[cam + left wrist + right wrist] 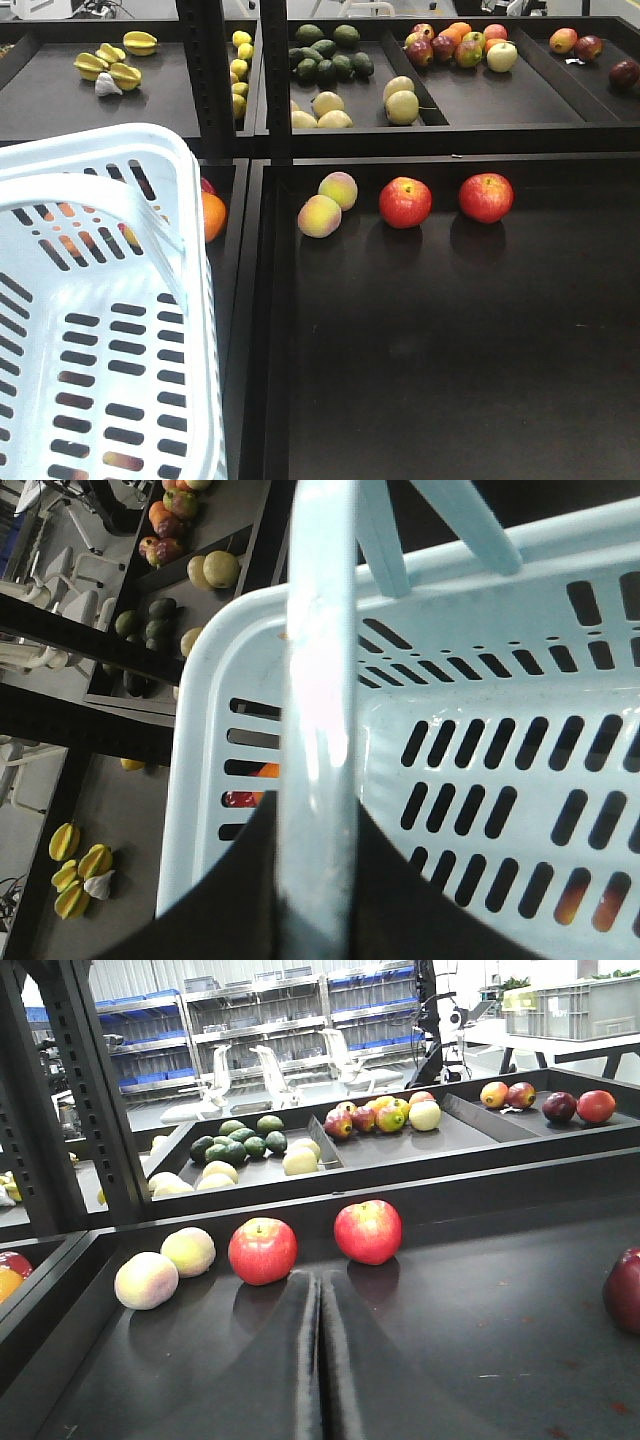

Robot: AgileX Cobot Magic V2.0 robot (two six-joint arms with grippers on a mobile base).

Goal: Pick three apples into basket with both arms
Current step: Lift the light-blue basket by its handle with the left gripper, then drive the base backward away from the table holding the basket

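Just ahead of my right jaws, pressed together low over the dark surface [480, 1340], two red apples [262, 1250] sit side by side, not touching; my left jaws clamp the handle [318, 680] of the white basket [205, 780].

basket [120, 135]: moulded plastic, white with a bluish tint, smooth and semi-gloss; its handle [318, 730] throws a broad bright highlight and carries a few small specks. Red apple [405, 202] and neighbour apple [486, 197]: smooth waxy skin with small sharp glints, while the pale yellow-pink fruit [319, 215] beside them looks matt, almost velvety. table [450, 350]: black, semi-gloss, a few faint light scratches; shelf post [95, 1090] looks like dark matt-painted metal; left fingers [230, 900] and right fingers [290, 1360] are black, smooth, matt.
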